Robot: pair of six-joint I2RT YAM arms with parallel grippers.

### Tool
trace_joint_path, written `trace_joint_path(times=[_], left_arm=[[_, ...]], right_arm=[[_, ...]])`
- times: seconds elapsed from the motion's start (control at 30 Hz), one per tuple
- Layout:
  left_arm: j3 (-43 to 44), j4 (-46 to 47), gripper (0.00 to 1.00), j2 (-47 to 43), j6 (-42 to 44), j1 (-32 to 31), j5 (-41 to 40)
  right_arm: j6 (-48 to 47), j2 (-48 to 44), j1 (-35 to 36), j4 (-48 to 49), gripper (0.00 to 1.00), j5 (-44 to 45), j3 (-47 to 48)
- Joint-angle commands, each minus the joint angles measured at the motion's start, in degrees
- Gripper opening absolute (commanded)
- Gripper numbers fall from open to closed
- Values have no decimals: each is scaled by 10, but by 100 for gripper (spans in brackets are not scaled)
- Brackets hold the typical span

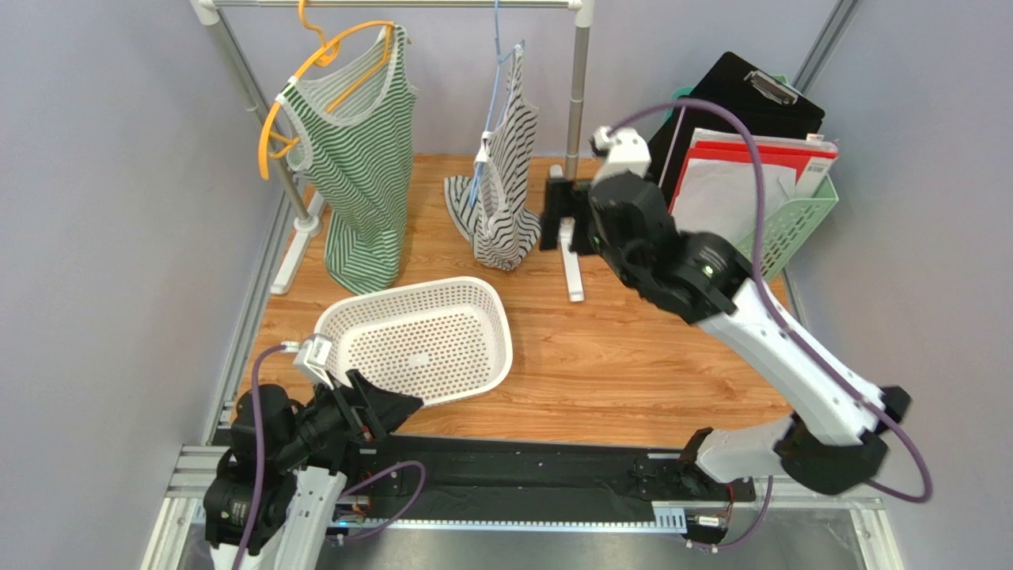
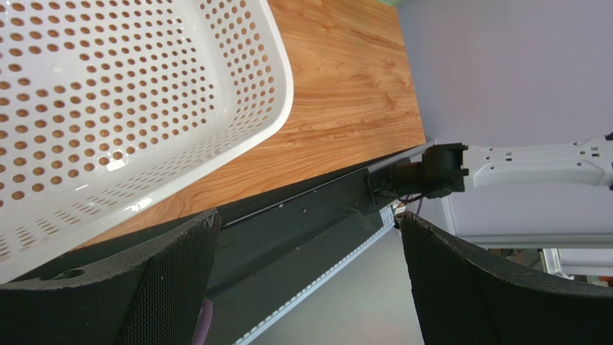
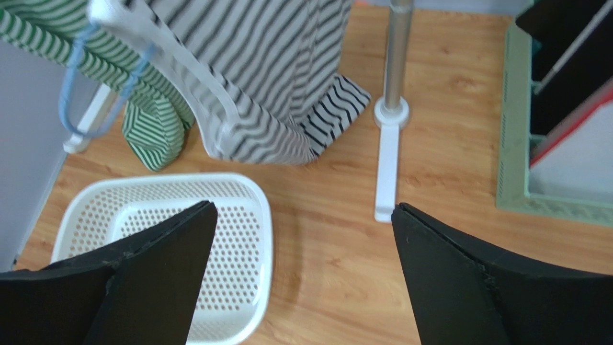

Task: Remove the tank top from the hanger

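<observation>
- At far left, low at the near edge, left gripper sits with fingers spread wide, holding nothing.
- Green top hangs on its orange hanger — untouched.
- Basket sits below on the table, nothing in it.
- Black-striped top hangs on a blue hanger, hem reaching the table.
- Right gripper is raised just beside it, fingers wide apart, touching nothing — no part of the task done; grasp and pull-off both remain.
</observation>
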Motion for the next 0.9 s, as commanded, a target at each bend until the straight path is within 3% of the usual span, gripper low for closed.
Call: trace_joint_path(times=[0.0, 0.1, 0.3, 0.47, 0.73, 0.77, 0.8, 0.87], left_arm=[[13, 32, 99, -78, 3, 0, 18], [27, 19, 99, -78, 14, 0, 2], [59, -11, 99, -77, 34, 0, -17], [72, -26, 99, -76, 41, 0, -21], [106, -33, 98, -56, 42, -7, -13], [118, -38, 98, -53, 43, -8, -17], [125, -42, 98, -48, 46, -8, -18], [143, -54, 98, -43, 51, -8, -23]], right_arm=[[-55, 133, -31, -15, 100, -34, 201], [-57, 246, -58, -21, 100, -62, 345], [-41, 365, -58, 3, 99, -93, 499], [-21, 352, -58, 112, 90, -105, 432], [-6, 370, -65, 173, 68, -98, 411], [14, 373, -67, 187, 63, -108, 408], [24, 375, -70, 196, 52, -126, 402], [47, 387, -76, 214, 44, -143, 403]])
